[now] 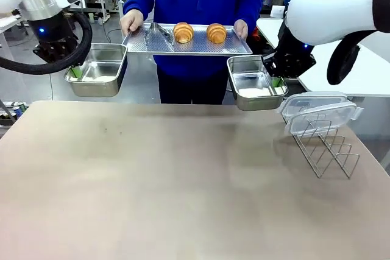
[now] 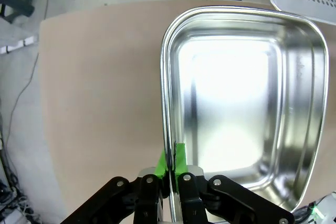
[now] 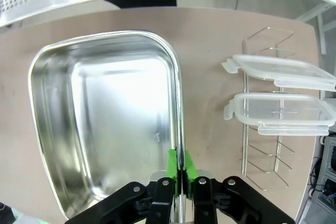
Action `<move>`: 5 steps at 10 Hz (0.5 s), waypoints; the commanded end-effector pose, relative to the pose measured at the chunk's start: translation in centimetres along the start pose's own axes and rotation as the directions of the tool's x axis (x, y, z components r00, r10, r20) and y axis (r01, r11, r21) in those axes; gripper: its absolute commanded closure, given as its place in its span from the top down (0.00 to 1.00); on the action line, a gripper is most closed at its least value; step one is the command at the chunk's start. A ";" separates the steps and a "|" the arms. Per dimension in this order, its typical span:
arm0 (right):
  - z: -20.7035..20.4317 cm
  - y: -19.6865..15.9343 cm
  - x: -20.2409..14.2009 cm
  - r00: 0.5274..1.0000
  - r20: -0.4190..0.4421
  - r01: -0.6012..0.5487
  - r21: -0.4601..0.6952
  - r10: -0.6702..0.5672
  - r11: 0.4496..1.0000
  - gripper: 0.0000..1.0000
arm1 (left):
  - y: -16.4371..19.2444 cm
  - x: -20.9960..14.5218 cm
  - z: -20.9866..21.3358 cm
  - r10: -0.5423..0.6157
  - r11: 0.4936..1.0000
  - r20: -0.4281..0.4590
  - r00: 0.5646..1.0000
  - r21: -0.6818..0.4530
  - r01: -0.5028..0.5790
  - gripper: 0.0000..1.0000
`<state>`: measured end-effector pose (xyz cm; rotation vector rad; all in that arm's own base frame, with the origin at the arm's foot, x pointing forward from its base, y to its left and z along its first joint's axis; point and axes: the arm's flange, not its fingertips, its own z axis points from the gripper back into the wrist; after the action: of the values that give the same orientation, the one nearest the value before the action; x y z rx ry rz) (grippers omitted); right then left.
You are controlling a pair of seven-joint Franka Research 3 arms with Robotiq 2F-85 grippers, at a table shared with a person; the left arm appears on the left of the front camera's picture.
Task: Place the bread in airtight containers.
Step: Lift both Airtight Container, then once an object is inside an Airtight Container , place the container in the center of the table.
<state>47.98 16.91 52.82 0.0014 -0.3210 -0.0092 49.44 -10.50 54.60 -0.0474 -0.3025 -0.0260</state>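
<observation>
Two golden-brown croissants (image 1: 183,32) (image 1: 216,33) lie on a perforated metal tray (image 1: 146,43) that a person in a blue top holds with both hands at the far side. My left gripper (image 1: 74,72) is shut on the rim of an empty steel container (image 1: 97,70), held in the air left of the tray. In the left wrist view the green pads (image 2: 180,157) pinch that container's (image 2: 241,103) wall. My right gripper (image 1: 278,81) is shut on the rim of the other empty container (image 1: 253,89), held below the tray's right end; its wrist view shows its container (image 3: 110,119) the same way.
Two clear clip-on lids (image 1: 320,111) rest on a wire rack (image 1: 326,150) at the table's right side; they show too in the right wrist view, lids (image 3: 281,93) and rack (image 3: 262,171). The tan tabletop (image 1: 170,175) spreads wide below both containers.
</observation>
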 end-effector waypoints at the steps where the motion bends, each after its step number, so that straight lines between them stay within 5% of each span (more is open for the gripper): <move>1: 0.0 0.2 0.0 1.000 0.011 -0.009 0.002 0.009 1.000 0.00 | -0.2 0.2 -0.2 -0.004 1.000 0.014 1.000 -0.004 0.004 0.00; 5: 0.0 0.2 0.0 1.000 0.011 -0.009 0.002 0.009 1.000 0.00 | -0.2 0.2 -0.2 -0.004 1.000 0.014 1.000 -0.004 0.004 0.00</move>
<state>48.00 17.03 52.58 -0.0002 -0.3167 -0.0058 49.69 -10.61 54.08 -0.0474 -0.2958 -0.0280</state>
